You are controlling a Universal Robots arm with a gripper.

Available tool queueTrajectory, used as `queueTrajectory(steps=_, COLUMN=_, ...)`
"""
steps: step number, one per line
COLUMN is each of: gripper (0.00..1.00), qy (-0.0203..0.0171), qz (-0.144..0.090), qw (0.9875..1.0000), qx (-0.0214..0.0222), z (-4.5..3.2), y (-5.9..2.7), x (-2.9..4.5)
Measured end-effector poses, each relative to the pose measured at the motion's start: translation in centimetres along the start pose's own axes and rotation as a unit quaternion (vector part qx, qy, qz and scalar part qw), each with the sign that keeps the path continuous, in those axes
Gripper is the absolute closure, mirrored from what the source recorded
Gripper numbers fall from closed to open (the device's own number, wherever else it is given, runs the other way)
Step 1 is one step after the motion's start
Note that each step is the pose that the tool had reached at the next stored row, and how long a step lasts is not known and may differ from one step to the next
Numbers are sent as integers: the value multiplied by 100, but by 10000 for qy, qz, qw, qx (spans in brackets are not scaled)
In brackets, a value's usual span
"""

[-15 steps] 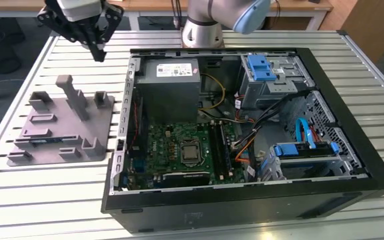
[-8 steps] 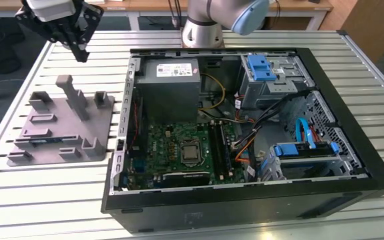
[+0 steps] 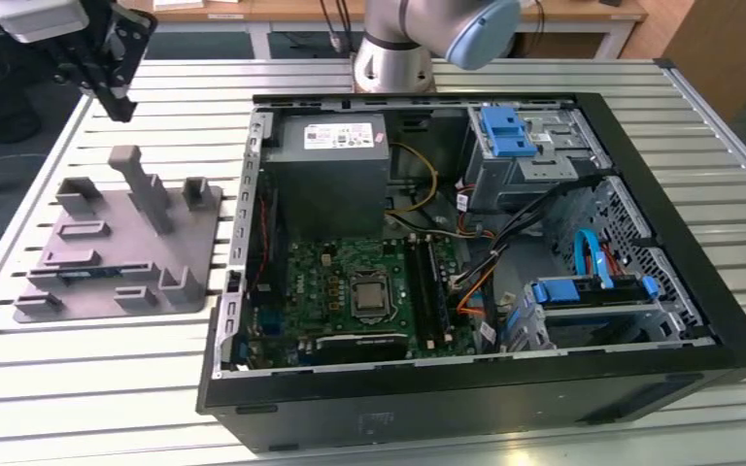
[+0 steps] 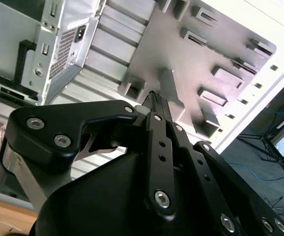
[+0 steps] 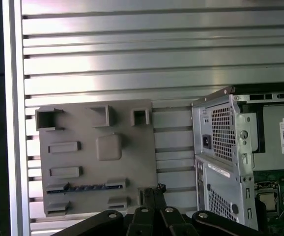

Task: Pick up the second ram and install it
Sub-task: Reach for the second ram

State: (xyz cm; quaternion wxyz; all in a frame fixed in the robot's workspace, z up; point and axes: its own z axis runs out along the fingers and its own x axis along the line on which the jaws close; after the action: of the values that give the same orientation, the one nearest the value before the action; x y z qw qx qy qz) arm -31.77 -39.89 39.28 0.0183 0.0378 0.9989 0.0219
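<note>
An open computer case point(image 3: 477, 408) sits nearest on a slatted table point(image 3: 88, 388). At the exterior view's left, a grey tray point(image 3: 133, 250) holds the memory stick point(image 3: 92, 276), lying in a near slot. Farther back, high above the table, the claw point(image 3: 123, 112) hangs clenched and empty.

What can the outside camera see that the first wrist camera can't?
The exterior view looks inside the computer, with blue brackets, and takes in the robot's base. The first wrist view adds the computer's back with its power socket. Both share the grey holder with the memory stick lying in it, the slatted table and the shut fingers.
</note>
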Motion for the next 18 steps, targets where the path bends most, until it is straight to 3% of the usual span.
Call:
queueTrajectory(steps=4, gripper=89, qy=0, qz=-1, qw=10000, qx=0, z=-1, y=-12, x=151)
queueTrajectory(steps=18, gripper=89, qy=0, qz=0, qw=10000, qx=0, z=47, y=-46, x=578)
